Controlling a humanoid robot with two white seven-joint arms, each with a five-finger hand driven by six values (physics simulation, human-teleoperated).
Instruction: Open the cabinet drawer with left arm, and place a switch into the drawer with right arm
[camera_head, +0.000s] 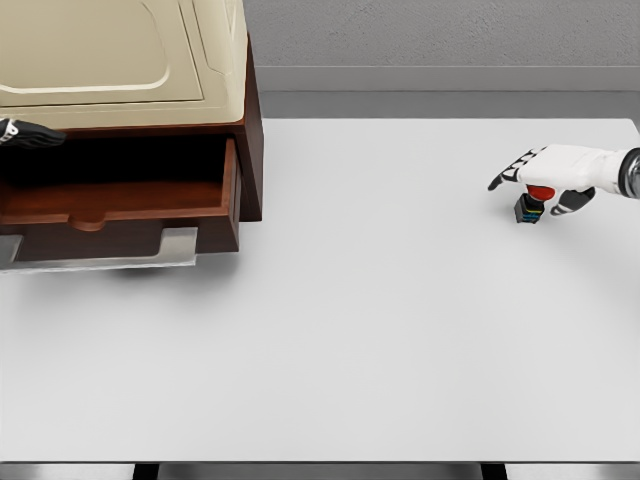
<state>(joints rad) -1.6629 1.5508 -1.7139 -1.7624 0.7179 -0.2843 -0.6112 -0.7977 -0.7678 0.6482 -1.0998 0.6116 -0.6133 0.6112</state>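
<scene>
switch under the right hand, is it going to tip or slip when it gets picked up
The switch looks like a small rigid block, so it probably won't flex. It seems small beside the right hand over it, so likely light and easy to knock over. Its smooth-looking faces may slip; the grip itself is unclear.

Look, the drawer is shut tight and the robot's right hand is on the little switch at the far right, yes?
Not quite. The head view shows the drawer pulled open, not shut. The rest holds: the right hand is over the switch at the table's far right.
</scene>
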